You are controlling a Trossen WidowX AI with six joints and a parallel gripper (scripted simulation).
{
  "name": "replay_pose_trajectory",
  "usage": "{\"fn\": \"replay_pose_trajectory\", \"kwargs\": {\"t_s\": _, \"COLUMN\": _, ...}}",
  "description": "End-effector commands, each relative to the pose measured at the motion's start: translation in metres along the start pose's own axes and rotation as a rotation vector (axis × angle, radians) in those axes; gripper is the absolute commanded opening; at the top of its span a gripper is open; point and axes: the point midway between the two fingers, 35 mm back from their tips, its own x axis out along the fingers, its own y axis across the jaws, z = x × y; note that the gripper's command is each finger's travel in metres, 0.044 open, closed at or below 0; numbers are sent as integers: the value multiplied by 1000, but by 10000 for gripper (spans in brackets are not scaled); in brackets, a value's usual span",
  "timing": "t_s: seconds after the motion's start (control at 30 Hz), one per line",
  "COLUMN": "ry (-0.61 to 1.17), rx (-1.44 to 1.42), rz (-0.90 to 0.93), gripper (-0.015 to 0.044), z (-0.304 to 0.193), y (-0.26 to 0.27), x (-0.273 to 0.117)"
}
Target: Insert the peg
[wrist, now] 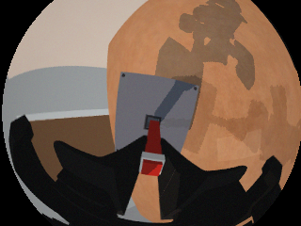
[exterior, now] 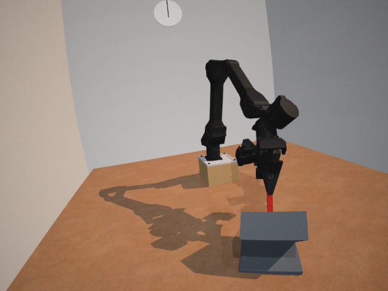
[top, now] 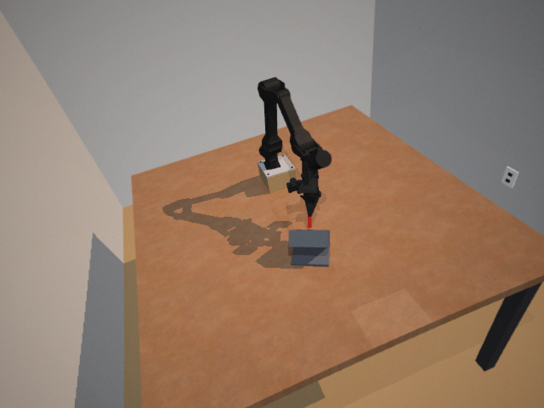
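Observation:
My gripper (top: pixel 309 214) (exterior: pixel 270 193) (wrist: pixel 152 141) is shut on the red peg (top: pixel 309 222) (exterior: pixel 270 202) (wrist: pixel 153 131), which has flat sides and points downward. In the wrist view its near end shows red inside a pale rim. The grey sloped panel (top: pixel 308 238) (exterior: pixel 273 225) (wrist: pixel 133 100) shows its back in the top and exterior views. The square hole (wrist: pixel 147 122) shows in the wrist view, with the peg's far end overlapping its opening. Whether the tip is inside or just in front cannot be told. In the exterior view the panel's top edge hides the peg's lower end.
The panel's flat base (top: pixel 309 262) (exterior: pixel 275 264) rests on the wooden table (top: pixel 211 307) (exterior: pixel 94 250). The arm's mounting block (top: pixel 280 181) (exterior: pixel 219 175) stands behind the gripper. The arm's shadow falls across the table to the left in the top and exterior views.

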Motion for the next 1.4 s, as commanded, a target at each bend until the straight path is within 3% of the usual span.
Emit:
{"fn": "replay_pose_trajectory", "kwargs": {"t_s": 0.0, "ry": 3, "rx": 4, "rz": 5, "gripper": 0, "z": -2, "y": 4, "x": 0}}
{"fn": "replay_pose_trajectory", "kwargs": {"t_s": 1.37, "ry": 2, "rx": 4, "rz": 6, "gripper": 0, "z": -2, "y": 2, "x": 22}}
